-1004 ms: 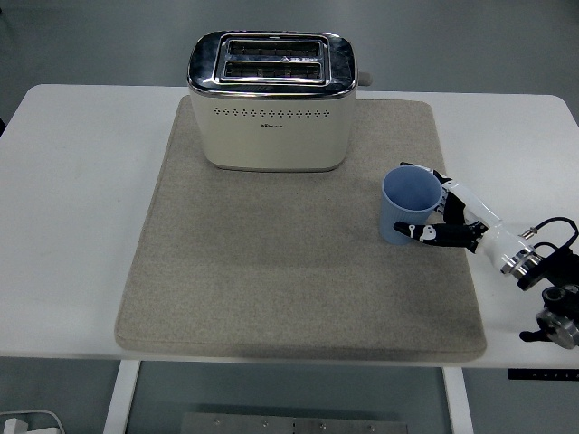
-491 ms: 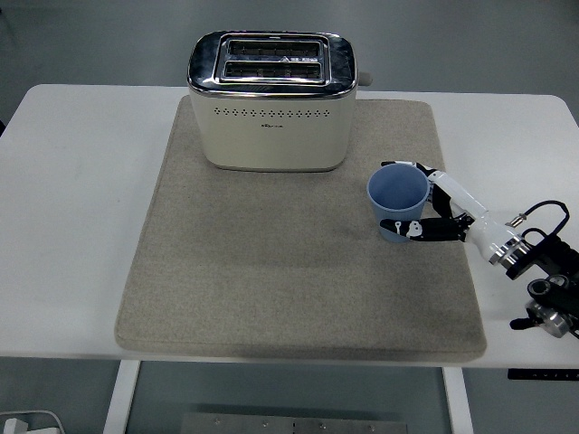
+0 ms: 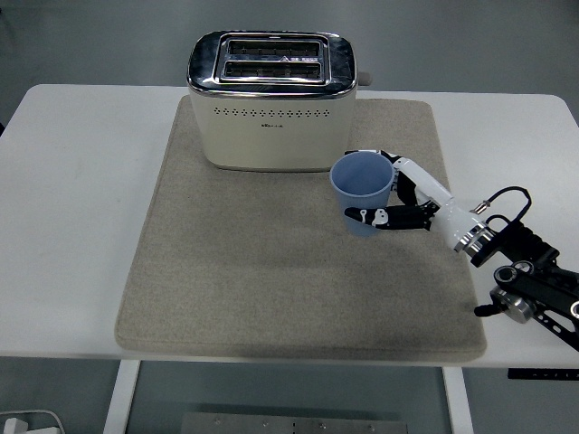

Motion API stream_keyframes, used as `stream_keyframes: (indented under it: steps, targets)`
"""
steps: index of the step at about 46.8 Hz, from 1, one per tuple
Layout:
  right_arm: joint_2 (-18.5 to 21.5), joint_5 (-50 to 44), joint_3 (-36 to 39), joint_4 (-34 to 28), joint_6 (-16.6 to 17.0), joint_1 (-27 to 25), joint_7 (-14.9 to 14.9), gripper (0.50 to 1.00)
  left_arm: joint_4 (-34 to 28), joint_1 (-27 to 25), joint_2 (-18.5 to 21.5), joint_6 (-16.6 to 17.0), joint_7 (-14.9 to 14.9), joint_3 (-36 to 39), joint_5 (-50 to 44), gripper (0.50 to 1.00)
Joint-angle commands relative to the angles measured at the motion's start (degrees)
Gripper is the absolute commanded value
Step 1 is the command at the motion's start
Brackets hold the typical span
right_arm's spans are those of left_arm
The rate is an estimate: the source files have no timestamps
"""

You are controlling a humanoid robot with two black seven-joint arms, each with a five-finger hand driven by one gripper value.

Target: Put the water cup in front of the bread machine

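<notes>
Now my right hand (image 3: 396,203) has its fingers wrapped round the blue water cup (image 3: 362,193), carried left across the grey mat (image 3: 271,271) over the last second. Cup sits at the toaster's (image 3: 270,99) 5 o'clock, near its front right corner, so almost in place. Upright, looks empty. Toaster slots (image 3: 271,59): no bread visible. Left arm out of view.

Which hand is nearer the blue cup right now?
Right. The right hand is wrapped around the blue cup, gripping it from its right side. The left hand is out of view.
</notes>
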Motion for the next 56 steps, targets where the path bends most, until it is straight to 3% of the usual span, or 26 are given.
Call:
stream_keyframes:
  steps: [1,11,30,45,52,56]
  targets:
    - [2.01,0.02,0.25,-0.30,-0.21,0.63,-1.66,0.500,0.00,-0.01,0.00,0.00,0.00,0.00,0.00,1.000]
    - [5.96,1.07,0.08,-1.61,-1.96,3.18,-1.84,0.500,0.00,-0.01,0.00,0.00,0.00,0.00,0.00,1.000]
    - [19.85,3.45,0.17,-13.66,-2.23,4.59,-1.75,0.500,0.00,-0.01,0.00,0.00,0.00,0.00,0.00,1.000]
    - [22.67,3.45,0.61,-15.15,-2.67,4.59,-1.23,0.500,0.00,-0.01,0.00,0.00,0.00,0.00,0.00,1.000]
    - [22.76,3.45,0.61,-16.47,-3.37,4.50,0.00,0.523,0.00,-0.01,0.00,0.00,0.00,0.00,0.00,1.000]
    - [22.76,3.45,0.61,-16.82,-3.37,4.50,1.15,0.580,0.00,-0.01,0.00,0.00,0.00,0.00,0.00,1.000]
